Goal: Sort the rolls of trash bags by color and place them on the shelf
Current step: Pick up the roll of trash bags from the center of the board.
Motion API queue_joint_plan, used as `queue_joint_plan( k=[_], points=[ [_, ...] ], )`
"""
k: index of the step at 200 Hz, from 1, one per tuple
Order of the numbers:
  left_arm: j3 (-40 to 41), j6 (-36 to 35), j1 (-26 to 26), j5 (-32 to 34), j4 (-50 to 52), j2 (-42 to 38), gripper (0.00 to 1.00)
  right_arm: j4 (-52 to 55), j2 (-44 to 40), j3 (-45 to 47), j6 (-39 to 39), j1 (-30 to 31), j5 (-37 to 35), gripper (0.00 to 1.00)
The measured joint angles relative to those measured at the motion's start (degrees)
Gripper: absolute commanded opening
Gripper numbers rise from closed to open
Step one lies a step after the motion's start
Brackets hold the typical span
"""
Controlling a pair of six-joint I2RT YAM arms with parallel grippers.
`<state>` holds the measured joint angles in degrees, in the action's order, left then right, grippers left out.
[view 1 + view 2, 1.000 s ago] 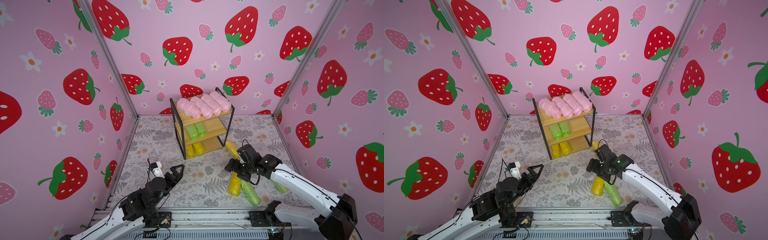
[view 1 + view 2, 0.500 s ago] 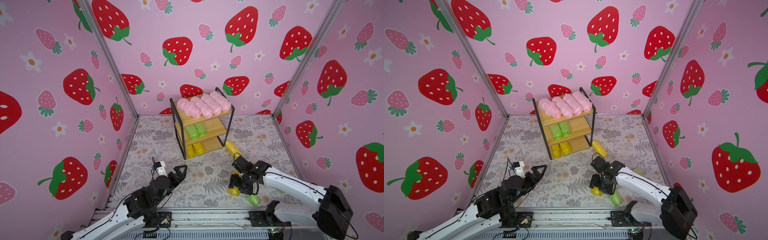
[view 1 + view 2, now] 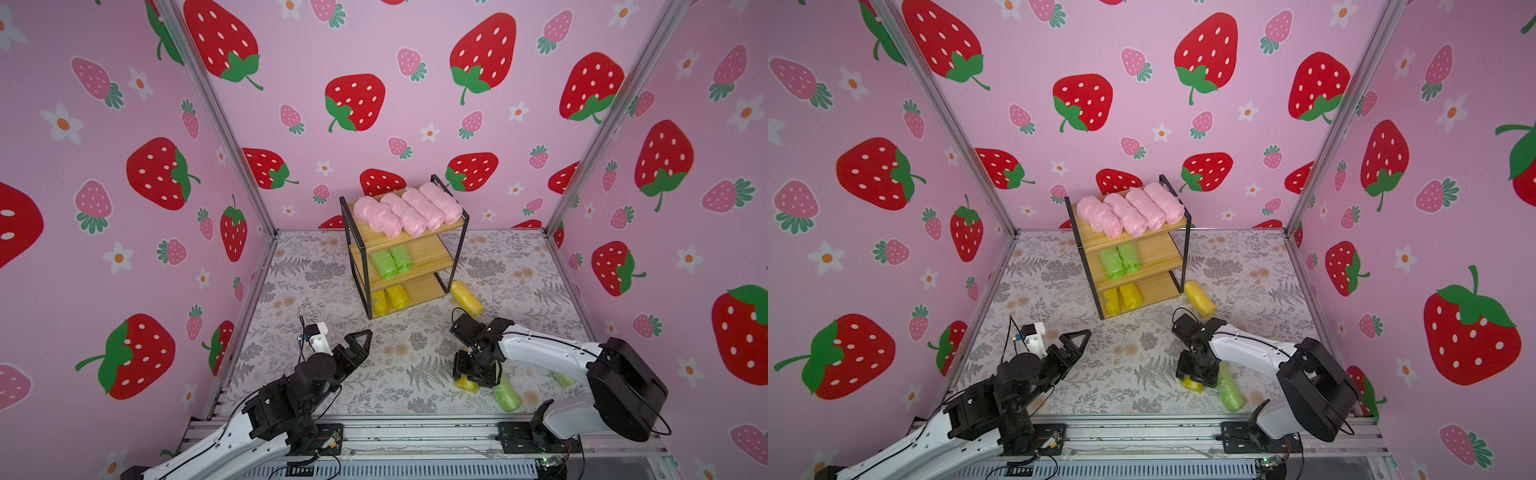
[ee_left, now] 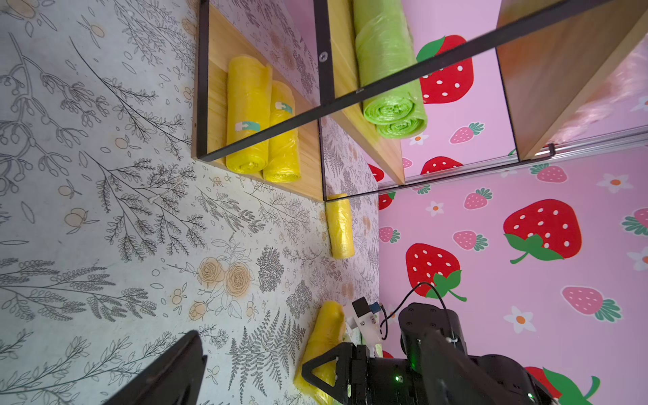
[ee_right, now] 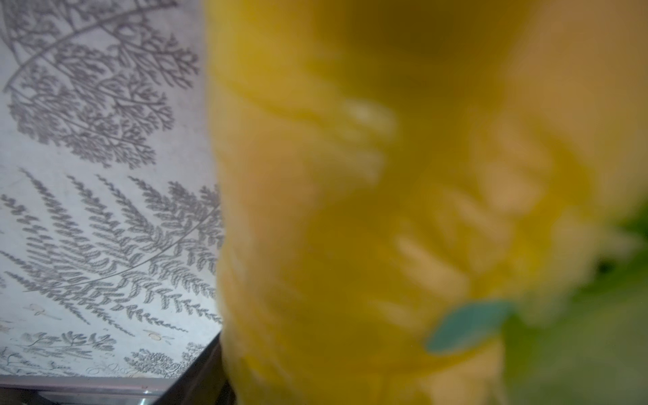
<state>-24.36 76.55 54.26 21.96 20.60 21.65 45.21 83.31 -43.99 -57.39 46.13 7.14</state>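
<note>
The shelf [image 3: 457,257] stands at the back middle, with several pink rolls [image 3: 409,212] on top, two green rolls [image 3: 390,262] on the middle board and two yellow rolls [image 3: 390,299] on the bottom board. My right gripper [image 3: 473,376] points down over a yellow roll [image 3: 465,383] lying on the floor, jaws either side of it. That roll [image 5: 350,210] fills the right wrist view, blurred, beside one dark finger [image 5: 196,385]. How tightly the jaws hold it does not show. My left gripper [image 3: 363,343] hangs open and holds nothing, left of the middle.
A loose yellow roll [image 3: 467,298] lies by the shelf's right front leg. A green roll [image 3: 507,395] lies right beside the right gripper, and another green roll [image 3: 563,379] shows behind the right arm. The metal front rail [image 3: 415,432] runs close in front of them.
My right gripper has come down from above the floor onto the near yellow roll, and its jaws have narrowed. The left arm has hardly moved, still open.
</note>
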Motion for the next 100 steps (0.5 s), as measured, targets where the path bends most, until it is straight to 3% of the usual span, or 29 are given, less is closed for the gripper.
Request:
queue_joint_plan(
  k=[24,73,88,100],
  points=[
    [0.00,0.00,0.02,-0.02,0.09,-0.02,1.00,-0.24,0.92,-0.22,0.50,0.00,-0.09,0.40],
    [0.00,0.02,0.02,-0.02,0.28,-0.02,1.00,-0.24,0.87,-0.96,1.40,0.00,-0.24,0.13],
    [0.00,0.02,0.00,-0.04,0.26,0.07,1.00,0.00,0.63,-0.96,1.95,0.00,-0.48,0.00],
    [0.00,0.02,0.00,-0.09,0.26,0.17,1.00,0.66,0.11,-1.27,2.71,0.04,-0.79,0.00]
  ],
)
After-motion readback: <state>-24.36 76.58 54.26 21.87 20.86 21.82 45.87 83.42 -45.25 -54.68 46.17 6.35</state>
